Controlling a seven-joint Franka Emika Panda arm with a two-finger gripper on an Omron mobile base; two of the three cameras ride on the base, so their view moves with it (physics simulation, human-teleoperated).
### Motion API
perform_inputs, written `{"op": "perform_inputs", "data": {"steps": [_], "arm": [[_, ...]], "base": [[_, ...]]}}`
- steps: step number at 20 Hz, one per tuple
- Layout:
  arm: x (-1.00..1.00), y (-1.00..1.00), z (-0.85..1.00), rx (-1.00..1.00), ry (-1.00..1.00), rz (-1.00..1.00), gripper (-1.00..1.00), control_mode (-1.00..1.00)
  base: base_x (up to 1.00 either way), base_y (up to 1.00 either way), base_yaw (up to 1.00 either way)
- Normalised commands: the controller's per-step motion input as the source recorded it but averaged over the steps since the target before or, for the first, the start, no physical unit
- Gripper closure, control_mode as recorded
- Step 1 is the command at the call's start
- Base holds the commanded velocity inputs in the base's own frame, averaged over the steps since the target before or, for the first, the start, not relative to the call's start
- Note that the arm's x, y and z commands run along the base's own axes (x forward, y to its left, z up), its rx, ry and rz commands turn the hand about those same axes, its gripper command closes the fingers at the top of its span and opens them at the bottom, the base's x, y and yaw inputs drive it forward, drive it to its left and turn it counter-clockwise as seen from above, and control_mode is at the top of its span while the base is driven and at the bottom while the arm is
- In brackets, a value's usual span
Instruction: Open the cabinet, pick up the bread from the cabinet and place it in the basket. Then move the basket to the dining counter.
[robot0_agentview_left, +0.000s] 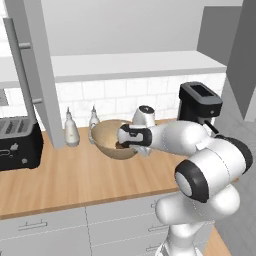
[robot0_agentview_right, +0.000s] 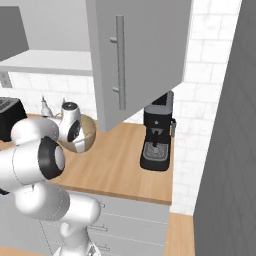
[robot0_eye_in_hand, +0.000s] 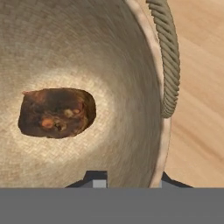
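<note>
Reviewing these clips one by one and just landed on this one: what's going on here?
The white arm has its tool at the rim of the basket on the wooden worktop. The bread already lies in the basket's bottom. In the hand view the fingertips straddle the basket wall, one inside, one outside. The cabinet door hangs open. The basket isn't moved yet.

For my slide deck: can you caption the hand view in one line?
Dark brown bread chunk lying inside the round tan woven basket, gripper straddling its rim over the wooden worktop.
</note>
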Motion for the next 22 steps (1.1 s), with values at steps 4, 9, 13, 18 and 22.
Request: {"op": "perform_inputs", "data": {"steps": [4,9,13,18,22], "arm": [[-0.12,0.0,-0.01,0.0,0.03,-0.02,1.0,-1.0],[-0.41,-0.11,0.4,0.07,0.01,-0.08,1.0,-1.0],[-0.66,-0.13,0.46,0.09,-0.17,-0.1,1.0,-1.0],[-0.83,-0.02,0.75,0.08,-0.06,-0.07,1.0,-1.0],[-0.93,-0.09,0.69,0.0,0.0,-0.1,1.0,-1.0]], "base": [[0.0,0.0,0.0],[0.0,0.0,0.0],[0.0,0.0,0.0],[0.0,0.0,0.0],[0.0,0.0,0.0]]}}
